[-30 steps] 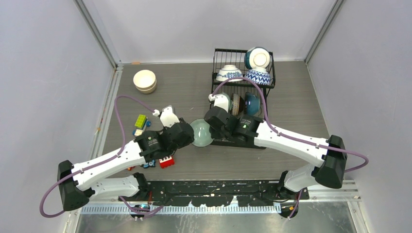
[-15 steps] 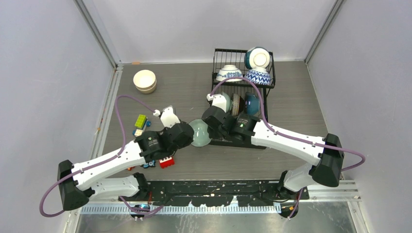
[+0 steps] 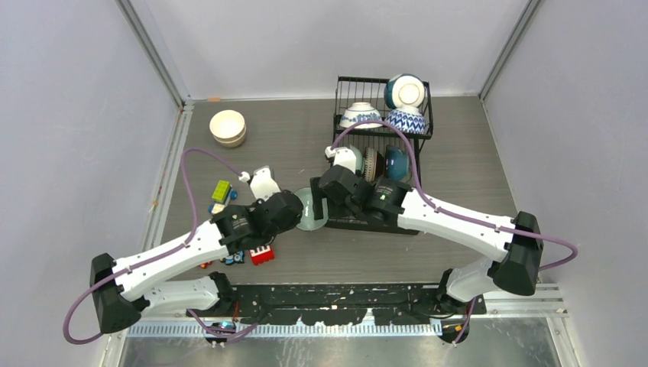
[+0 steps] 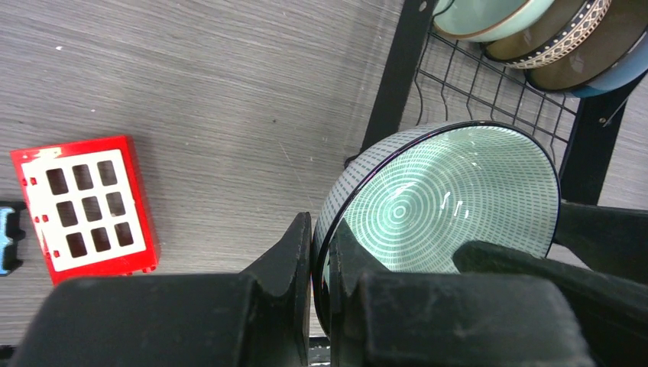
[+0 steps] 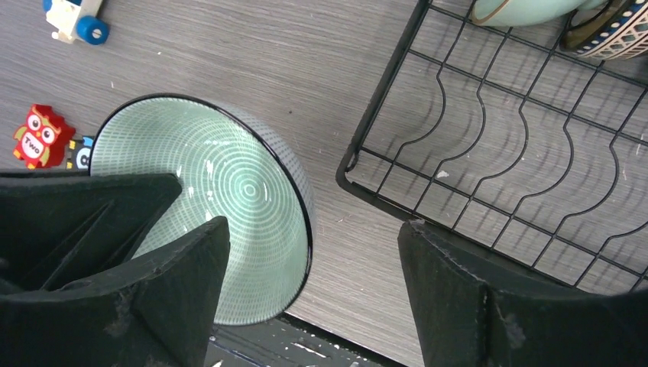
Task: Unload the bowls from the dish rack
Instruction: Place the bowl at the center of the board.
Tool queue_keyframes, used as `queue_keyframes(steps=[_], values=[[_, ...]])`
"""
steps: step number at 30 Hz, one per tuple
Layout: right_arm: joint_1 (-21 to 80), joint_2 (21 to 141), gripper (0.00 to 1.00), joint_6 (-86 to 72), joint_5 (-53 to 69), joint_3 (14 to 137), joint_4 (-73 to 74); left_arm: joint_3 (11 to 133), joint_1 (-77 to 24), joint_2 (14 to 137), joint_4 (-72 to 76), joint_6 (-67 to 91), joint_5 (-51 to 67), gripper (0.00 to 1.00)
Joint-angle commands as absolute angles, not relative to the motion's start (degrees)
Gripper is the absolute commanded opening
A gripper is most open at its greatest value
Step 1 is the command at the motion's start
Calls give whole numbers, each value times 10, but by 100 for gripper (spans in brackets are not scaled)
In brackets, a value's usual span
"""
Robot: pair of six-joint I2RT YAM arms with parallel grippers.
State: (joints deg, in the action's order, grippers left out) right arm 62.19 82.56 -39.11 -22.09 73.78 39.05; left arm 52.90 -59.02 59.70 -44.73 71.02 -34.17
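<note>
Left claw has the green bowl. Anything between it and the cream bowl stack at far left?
Nothing tall. The open right claw straddles the green bowl's rim on the dish rack side, away from the route. A yellow-green block lies just left of the line to the cream bowl stack.

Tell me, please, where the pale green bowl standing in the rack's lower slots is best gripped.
Probably the upper rim, from above: the pale green bowl stands on edge in the dish rack, the brown bowl close beside it, so the top rim is freest for a finger on each side.
</note>
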Motion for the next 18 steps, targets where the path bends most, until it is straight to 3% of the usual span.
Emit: queue_keyframes(steps=[1,7,13,18], values=[[623,775,88,-374,-225,757,385,544,-578,570,-443,697,-381,0],[623,715,92,-318,-217,708,340,523,-518,518,-465,640,-363,0],[624,655,92,-289,-188,641,268,501,-400,490,-454,583,-262,0],[624,607,92,-305,-169,582,192,487,-371,479,-439,577,-238,0]])
